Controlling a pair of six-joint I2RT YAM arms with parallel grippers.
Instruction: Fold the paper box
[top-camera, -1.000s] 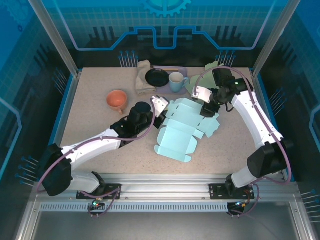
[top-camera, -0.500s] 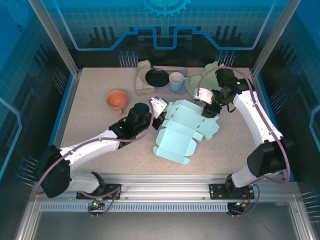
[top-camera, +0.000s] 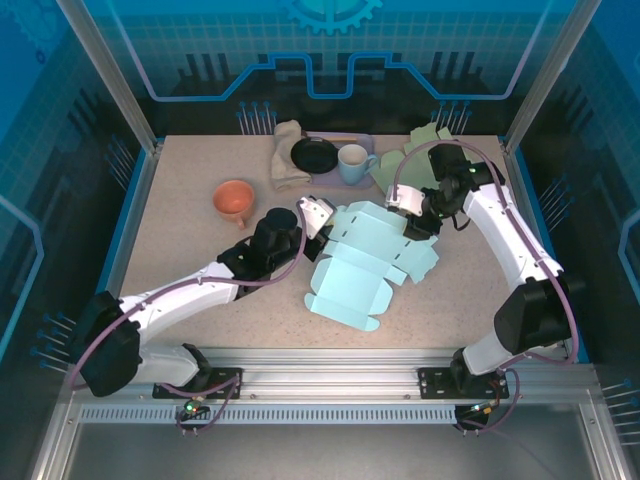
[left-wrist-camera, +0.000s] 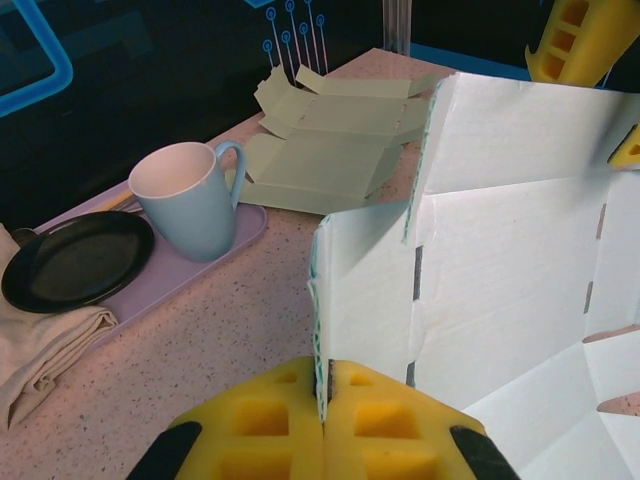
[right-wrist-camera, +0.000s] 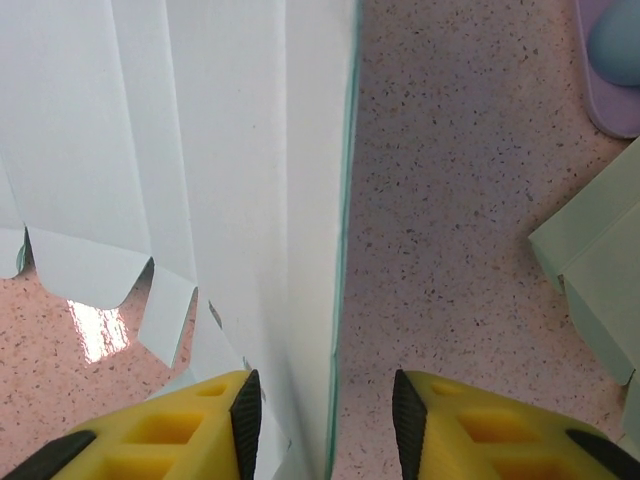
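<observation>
I note: left tool (left-wrist-camera: 322, 425) clenched on paper box (left-wrist-camera: 500, 250) flap edge. Right tool (right-wrist-camera: 325, 405) released, fingers apart astride raised panel edge.

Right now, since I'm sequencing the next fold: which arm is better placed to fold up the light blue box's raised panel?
Probably right. The right tool stands open astride an upright panel edge of the paper box. The left tool is shut on a side flap, anchoring it.
</observation>
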